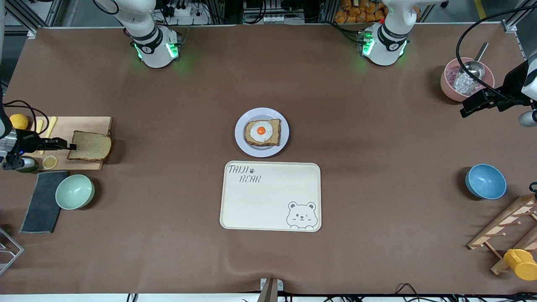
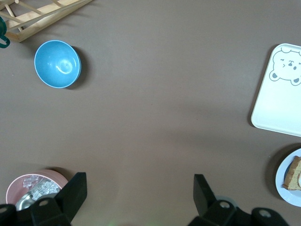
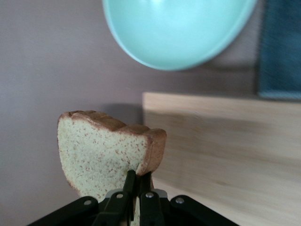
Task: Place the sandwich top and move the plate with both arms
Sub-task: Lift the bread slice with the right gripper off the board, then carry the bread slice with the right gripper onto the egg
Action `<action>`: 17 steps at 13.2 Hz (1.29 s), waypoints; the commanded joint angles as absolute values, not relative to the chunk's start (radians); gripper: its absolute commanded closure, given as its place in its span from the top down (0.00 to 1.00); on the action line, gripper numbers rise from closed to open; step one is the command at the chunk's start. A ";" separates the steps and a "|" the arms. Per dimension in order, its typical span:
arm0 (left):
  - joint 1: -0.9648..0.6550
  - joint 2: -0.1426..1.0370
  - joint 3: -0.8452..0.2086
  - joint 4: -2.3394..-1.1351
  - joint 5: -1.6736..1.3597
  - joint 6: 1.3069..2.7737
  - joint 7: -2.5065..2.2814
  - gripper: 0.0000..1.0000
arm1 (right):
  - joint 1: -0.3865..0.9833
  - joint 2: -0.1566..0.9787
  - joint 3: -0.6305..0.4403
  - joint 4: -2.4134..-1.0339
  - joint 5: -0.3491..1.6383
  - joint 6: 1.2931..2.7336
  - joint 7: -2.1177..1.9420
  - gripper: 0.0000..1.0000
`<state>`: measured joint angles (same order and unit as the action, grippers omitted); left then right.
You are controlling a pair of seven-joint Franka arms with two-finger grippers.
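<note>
The sandwich top (image 1: 90,146), a plain brown slice, is held up over the edge of a wooden cutting board (image 1: 79,126) at the right arm's end of the table. My right gripper (image 1: 69,146) is shut on its crust edge; the right wrist view shows the fingers (image 3: 138,175) pinching the slice (image 3: 99,150). The lavender-white plate (image 1: 241,134) sits mid-table and bears a bread slice with a fried egg (image 1: 262,131). My left gripper (image 1: 465,111) hangs open and empty beside a pink bowl (image 1: 449,82); it also shows in the left wrist view (image 2: 139,193).
A cream bear-print tray (image 1: 270,196) lies just nearer the camera than the plate. A green bowl (image 1: 75,191) and dark cloth (image 1: 42,201) lie by the board. A blue bowl (image 1: 485,181), wooden rack (image 1: 507,228) and yellow cup (image 1: 521,264) stand at the left arm's end.
</note>
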<state>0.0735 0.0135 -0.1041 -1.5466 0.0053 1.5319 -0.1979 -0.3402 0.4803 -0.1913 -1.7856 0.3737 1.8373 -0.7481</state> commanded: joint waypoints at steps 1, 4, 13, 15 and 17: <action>0.081 -0.003 -0.109 -1.551 0.008 1.522 -0.193 1.00 | -0.286 0.445 -0.195 -1.782 0.414 1.802 -0.691 0.00; 0.081 -0.003 -0.109 -1.551 0.008 1.523 -0.193 1.00 | -0.204 0.420 -0.193 -1.782 0.452 1.754 -0.625 0.00; 0.081 -0.003 -0.109 -1.549 0.008 1.523 -0.189 1.00 | 0.064 0.399 -0.193 -1.801 0.557 1.709 -0.445 0.00; 0.081 -0.002 -0.109 -1.549 0.008 1.523 -0.189 1.00 | 0.153 0.385 -0.195 -1.809 0.598 1.712 -0.346 0.00; 0.081 -0.002 -0.109 -1.549 0.008 1.523 -0.189 1.00 | 0.230 0.373 -0.195 -1.813 0.629 1.732 -0.249 0.00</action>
